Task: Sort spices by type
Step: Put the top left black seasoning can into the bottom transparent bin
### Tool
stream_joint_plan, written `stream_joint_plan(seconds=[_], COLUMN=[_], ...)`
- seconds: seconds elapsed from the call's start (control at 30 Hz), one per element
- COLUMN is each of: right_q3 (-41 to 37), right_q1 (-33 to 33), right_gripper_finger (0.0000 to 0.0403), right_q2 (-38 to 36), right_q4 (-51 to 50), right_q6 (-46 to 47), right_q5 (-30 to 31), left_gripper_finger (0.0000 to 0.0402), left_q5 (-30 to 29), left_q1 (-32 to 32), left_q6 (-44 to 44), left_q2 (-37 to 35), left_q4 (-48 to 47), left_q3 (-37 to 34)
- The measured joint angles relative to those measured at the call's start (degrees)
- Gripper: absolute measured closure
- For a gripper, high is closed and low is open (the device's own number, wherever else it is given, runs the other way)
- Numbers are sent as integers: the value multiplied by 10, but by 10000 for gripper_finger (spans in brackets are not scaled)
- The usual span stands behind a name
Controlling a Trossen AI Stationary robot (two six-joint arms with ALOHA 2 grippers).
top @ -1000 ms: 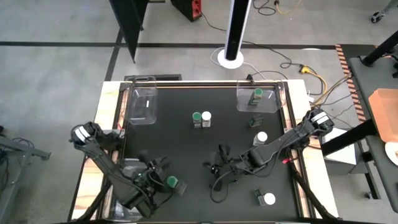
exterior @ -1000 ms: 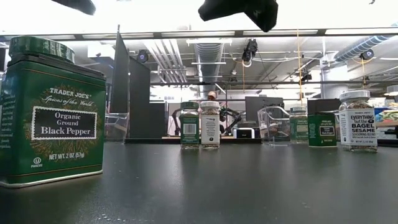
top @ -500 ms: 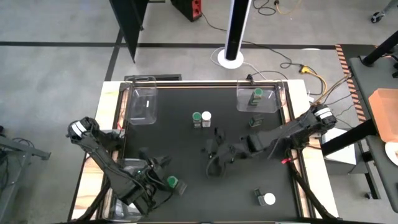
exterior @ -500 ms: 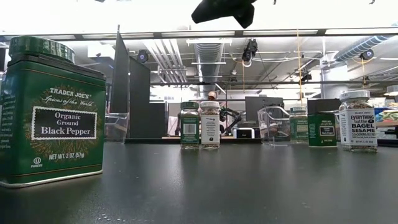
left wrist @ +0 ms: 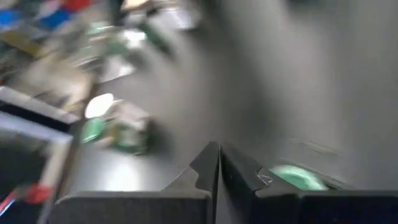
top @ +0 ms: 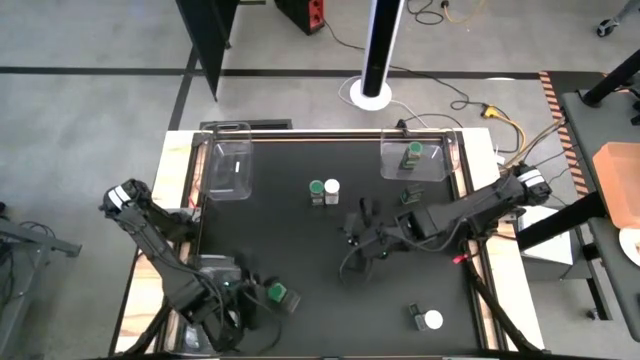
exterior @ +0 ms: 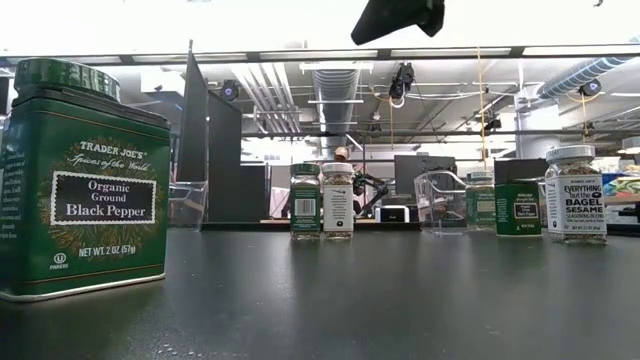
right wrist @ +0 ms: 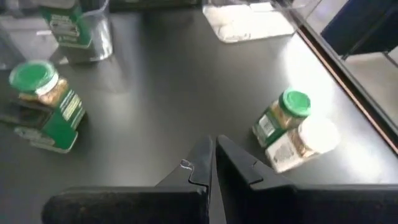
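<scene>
**Mia:** How much sorting is done?

**Ben:** Not much, it seems. Going left to right, the left tray [top: 228,168] at the table's far edge has no jar in it. The green tin [top: 277,293] sits near the front edge, just beside the left gripper [top: 240,312]. Its fingers are shut on nothing.

**Mia:** And the middle?

**Ben:** A green-lid jar [top: 316,191] and a white-lid jar [top: 332,190] stand touching, still mixed. The right gripper [top: 362,236] hangs over the middle of the table [top: 290,240], fingers shut and empty.

**Mia:** What about the right side?

**Ben:** One green jar [top: 413,154] is in the right tray [top: 440,165]. Another green one [top: 407,195] waits near it. A second white-lid jar [top: 428,320] stands by the front right corner. Most jars are still left to sort.
</scene>
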Motion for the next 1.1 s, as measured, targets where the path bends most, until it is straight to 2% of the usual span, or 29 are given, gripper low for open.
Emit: stream_joint_plan(seconds=[0.1, 0.2, 0.3, 0.43, 0.53, 0.63, 0.97, 1.1], right_q3=[0, 0, -2, -3, -3, -3, -10, -14], right_q1=[20, 42, 64, 83, 87, 87, 87, 87], right_gripper_finger=[390, 390, 390, 390, 390, 390, 390, 390], right_q2=[0, 0, 0, 0, 0, 0, 0, 0], right_q4=[-22, -35, -38, -38, -37, -38, -38, -37], right_q6=[22, 40, 50, 52, 52, 50, 47, 48], right_q5=[14, 31, 55, 85, 108, 115, 124, 132], left_gripper_finger=[401, 401, 402, 402, 402, 401, 401, 401], left_q5=[89, 213, 286, 357, 411, 497, 524, 527], left_q1=[-2, -2, -3, -17, -30, -33, -39, -39], left_q6=[63, 19, -132, -364, -481, -566, -575, -589], left_q2=[-13, -29, -45, -52, -53, -53, -40, -40], left_q4=[43, 19, -49, -245, -356, -373, -361, -328], left_q3=[-5, -3, 25, 61, 64, 49, -35, -69])
